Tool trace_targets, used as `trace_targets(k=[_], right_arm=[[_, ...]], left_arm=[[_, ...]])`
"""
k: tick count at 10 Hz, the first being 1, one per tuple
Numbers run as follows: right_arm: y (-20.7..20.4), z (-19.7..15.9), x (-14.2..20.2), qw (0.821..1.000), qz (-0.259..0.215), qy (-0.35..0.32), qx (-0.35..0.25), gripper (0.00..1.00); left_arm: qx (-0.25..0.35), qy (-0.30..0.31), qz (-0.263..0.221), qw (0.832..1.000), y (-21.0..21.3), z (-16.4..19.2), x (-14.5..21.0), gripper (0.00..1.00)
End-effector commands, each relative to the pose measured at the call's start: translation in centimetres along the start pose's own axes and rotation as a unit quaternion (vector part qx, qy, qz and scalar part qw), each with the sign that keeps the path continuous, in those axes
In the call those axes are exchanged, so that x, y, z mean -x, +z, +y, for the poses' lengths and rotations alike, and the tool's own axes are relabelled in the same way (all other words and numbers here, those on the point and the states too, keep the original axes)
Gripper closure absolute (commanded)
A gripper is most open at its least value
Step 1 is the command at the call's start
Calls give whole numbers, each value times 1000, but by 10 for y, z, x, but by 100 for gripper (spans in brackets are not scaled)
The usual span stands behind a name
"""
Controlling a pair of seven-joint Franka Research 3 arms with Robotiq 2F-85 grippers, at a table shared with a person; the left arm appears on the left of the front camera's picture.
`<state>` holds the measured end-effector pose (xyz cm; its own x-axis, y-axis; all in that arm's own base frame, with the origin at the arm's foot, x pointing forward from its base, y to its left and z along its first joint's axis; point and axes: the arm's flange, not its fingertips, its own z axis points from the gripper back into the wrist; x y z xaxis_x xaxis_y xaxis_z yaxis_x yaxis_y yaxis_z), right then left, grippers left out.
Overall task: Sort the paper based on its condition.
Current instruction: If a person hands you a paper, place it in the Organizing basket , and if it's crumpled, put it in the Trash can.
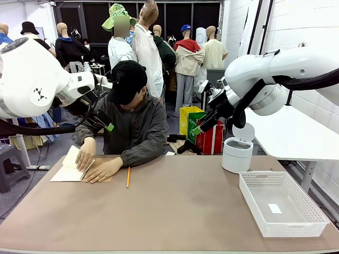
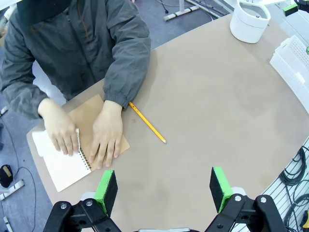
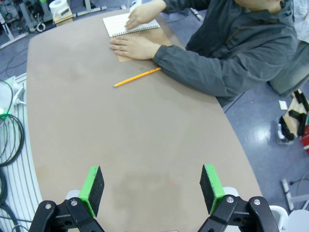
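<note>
Paper (image 2: 58, 164) at the table's (image 1: 180, 211) far left corner lies in the notebook (image 2: 91, 140) under the person's hands (image 2: 107, 140), so both grippers (image 2: 164, 188) (image 3: 150, 188), hanging wide open and empty above, risk striking fingers by reaching early.

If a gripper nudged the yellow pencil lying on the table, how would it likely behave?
The pencil lies flat and free on the smooth table, so it would probably slide or roll easily. It looks thin and stiff, likely light. Such a slim shaft may slip from wide jaws.
</note>
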<state>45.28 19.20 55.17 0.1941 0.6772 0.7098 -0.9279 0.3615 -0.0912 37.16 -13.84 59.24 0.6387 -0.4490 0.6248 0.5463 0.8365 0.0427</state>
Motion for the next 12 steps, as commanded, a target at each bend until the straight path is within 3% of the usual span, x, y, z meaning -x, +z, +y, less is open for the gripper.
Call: trace_targets(k=[1,12], right_arm=[[0,0,0,1000,1,-1,4,0],[0,0,0,1000,1,-1,4,0]], left_arm=[[0,1,-2,1000,1,1,-1,0],[0,1,-2,1000,1,1,-1,0]])
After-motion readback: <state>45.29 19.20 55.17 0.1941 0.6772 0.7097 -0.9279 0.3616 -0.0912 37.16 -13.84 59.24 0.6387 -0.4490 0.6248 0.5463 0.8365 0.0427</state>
